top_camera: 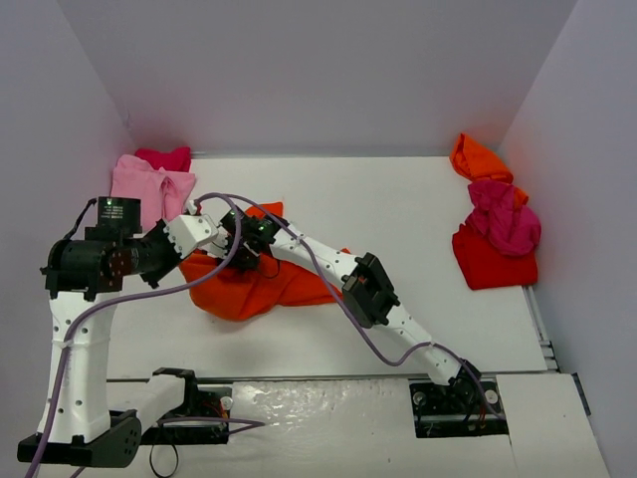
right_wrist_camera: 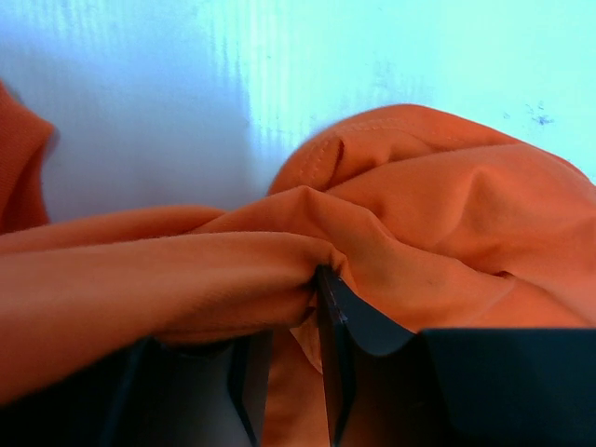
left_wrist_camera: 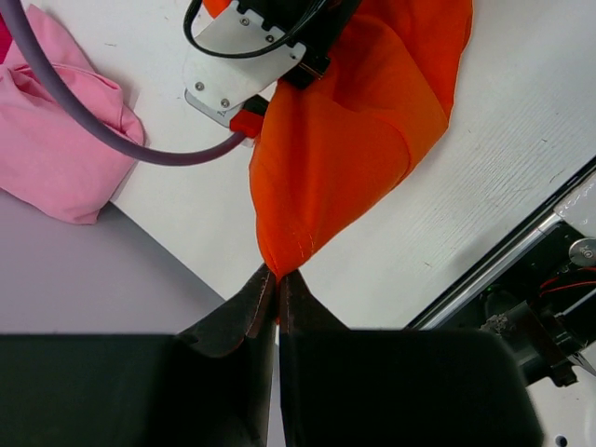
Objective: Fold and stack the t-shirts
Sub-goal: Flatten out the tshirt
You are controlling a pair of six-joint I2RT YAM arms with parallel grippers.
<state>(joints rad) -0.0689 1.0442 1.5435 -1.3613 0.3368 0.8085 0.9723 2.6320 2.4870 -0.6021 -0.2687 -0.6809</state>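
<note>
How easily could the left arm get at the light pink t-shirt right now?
Probably not yet: the left hand is shut on a corner of the orange-red t-shirt. The light pink t-shirt lies close by, seemingly unobstructed, so once it lets go the way looks free.

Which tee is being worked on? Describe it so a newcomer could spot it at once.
On the white table, look left of centre. The orange-red tee lies crumpled there, apart from the pink tee at the back left and the pile by the right wall. Alone among them, it is pinched by the left gripper.
</note>
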